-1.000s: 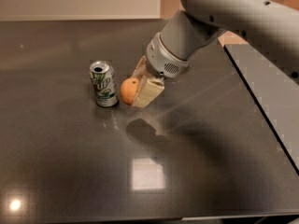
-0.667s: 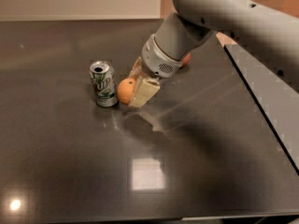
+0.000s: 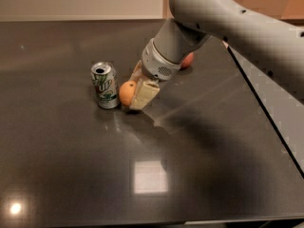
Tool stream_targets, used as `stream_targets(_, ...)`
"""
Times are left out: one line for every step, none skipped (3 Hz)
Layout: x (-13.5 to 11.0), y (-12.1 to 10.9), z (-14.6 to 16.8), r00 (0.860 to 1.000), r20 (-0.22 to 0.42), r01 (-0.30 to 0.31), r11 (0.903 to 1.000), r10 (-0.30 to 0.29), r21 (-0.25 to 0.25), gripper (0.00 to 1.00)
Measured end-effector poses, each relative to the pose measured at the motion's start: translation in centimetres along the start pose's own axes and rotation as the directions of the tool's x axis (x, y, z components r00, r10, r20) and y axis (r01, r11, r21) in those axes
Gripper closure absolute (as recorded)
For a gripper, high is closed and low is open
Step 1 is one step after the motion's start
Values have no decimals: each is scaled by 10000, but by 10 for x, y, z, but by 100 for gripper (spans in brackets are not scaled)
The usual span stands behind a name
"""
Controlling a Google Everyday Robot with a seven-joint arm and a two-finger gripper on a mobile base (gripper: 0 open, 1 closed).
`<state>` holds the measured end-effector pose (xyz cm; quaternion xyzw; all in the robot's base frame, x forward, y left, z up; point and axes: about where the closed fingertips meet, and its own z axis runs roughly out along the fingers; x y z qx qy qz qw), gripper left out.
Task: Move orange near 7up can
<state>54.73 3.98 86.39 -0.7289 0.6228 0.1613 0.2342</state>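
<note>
Orange (image 3: 125, 92): round, smooth fruit, low on the tabletop (image 3: 71, 175), just beside the 7up can (image 3: 105, 85) on the side facing the arm. A thin gap separates it from the can; whether it rests on the surface or hangs a hair above cannot be told.

Hand (image 3: 135, 93): opening about the fruit. One cream finger (image 3: 144, 95) lies against the side of the fruit away from the can, with the other partly hidden behind it.

Change noted: over the last second the hand has carried the fruit sideways toward the can, and the gap has shrunk from clear to slight. Judgement: the placing is nearly done, and what remains is full release and withdrawal without knocking the can.

7up can: upright, silver-white, silver top. The label is a green "7up" mark with a red spot; the smaller print is not legible.

Apple (image 3: 188, 61): reddish, well apart from the can, beyond the arm and partly hidden by it. No writing elsewhere.
</note>
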Motion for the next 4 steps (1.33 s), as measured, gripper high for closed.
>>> stream_targets(7,-5,7,9999,-85,-61,10000,61,-61,36)
stream_targets(12,-7,13,9999,-136,-80,9998,78,-155,13)
stream_targets(12,-7,14,9999,-135,-66,9998,64,-178,0)
stream_targets(12,-7,14,9999,-135,-66,9998,63,-179,0)
